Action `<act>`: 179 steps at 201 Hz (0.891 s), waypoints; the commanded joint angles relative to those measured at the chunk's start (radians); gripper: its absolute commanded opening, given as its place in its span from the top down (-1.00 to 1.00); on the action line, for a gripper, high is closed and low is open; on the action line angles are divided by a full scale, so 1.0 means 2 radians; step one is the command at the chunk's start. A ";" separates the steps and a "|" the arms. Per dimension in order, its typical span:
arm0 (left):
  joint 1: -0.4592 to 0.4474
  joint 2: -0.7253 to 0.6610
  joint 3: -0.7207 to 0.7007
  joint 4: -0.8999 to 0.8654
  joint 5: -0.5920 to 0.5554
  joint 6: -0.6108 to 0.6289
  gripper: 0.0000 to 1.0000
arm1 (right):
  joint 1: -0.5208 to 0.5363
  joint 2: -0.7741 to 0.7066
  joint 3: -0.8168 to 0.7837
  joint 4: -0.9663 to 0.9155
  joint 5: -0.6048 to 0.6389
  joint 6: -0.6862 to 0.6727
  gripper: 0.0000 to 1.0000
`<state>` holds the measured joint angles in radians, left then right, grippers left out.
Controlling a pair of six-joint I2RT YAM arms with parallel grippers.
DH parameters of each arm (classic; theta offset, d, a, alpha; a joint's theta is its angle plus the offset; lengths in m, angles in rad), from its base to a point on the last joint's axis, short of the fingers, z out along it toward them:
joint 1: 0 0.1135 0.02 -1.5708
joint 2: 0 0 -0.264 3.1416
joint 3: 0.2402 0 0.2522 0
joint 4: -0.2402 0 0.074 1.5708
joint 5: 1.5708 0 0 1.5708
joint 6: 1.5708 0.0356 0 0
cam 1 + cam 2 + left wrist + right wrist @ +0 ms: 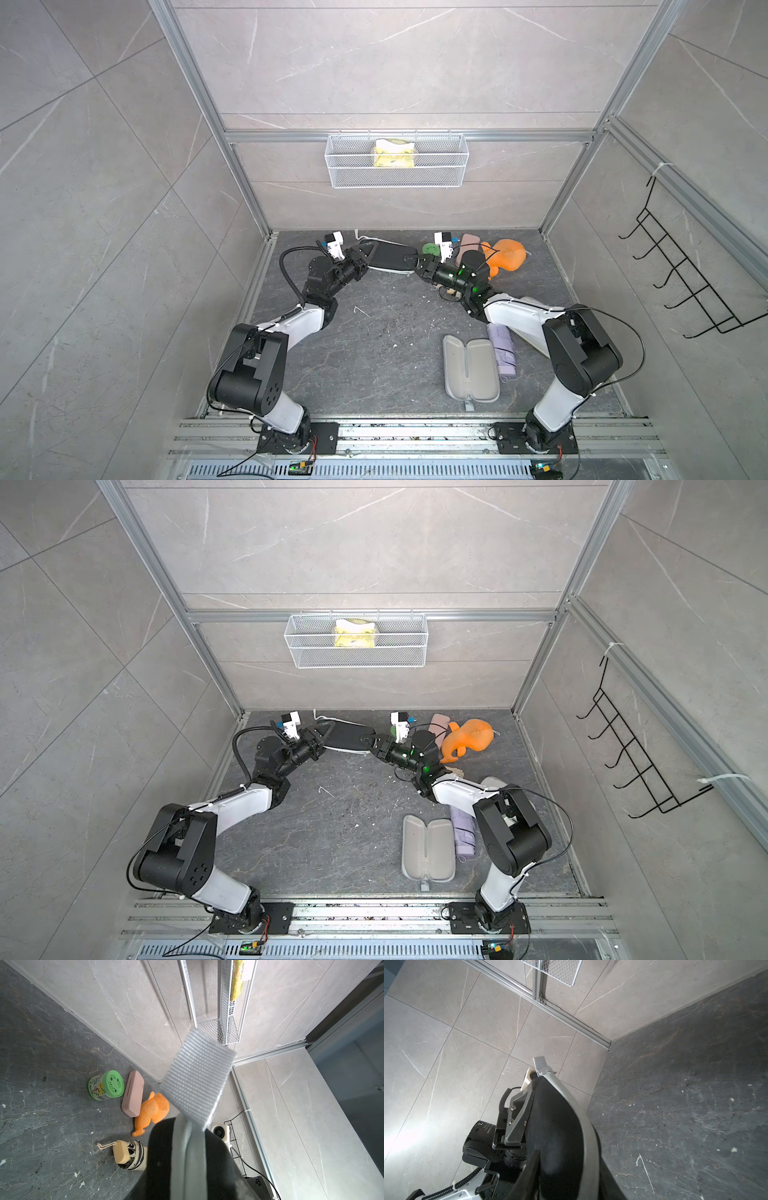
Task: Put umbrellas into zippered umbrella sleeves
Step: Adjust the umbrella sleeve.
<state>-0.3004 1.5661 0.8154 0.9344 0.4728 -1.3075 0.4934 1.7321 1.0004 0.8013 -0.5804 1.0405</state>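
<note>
Well above the dark slate counter (374, 353), far centre, the black umbrella sleeve (392, 256) was held at both ends: left pincer (368, 253) clenched on its left end, right pincer (409, 261) on its right. A lilac umbrella (503, 351) lay near right.

Two umbrellas (502, 351) (129, 1155), three sleeves (392, 257) (469, 368) (493, 781), one pink case (133, 1095), one jar (106, 1085), one plush toy (152, 1111).

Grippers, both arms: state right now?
Left gripper: closed on one end of the black sleeve.
Right gripper: closed on the black sleeve's other end.
</note>
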 commanded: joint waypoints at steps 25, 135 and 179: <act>-0.002 0.016 0.006 0.061 0.026 -0.010 1.00 | 0.001 -0.003 -0.005 0.022 -0.005 0.007 0.42; -0.002 -0.010 -0.008 0.013 0.060 -0.002 -0.10 | 0.006 0.044 0.031 0.084 0.026 0.057 0.63; 0.076 -0.082 -0.009 -0.185 0.186 0.106 -0.62 | -0.031 0.037 0.063 0.043 -0.112 0.053 0.79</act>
<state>-0.2214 1.4940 0.7662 0.7776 0.6430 -1.2701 0.4664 1.8172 1.0466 0.8566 -0.6342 1.1557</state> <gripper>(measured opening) 0.796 0.286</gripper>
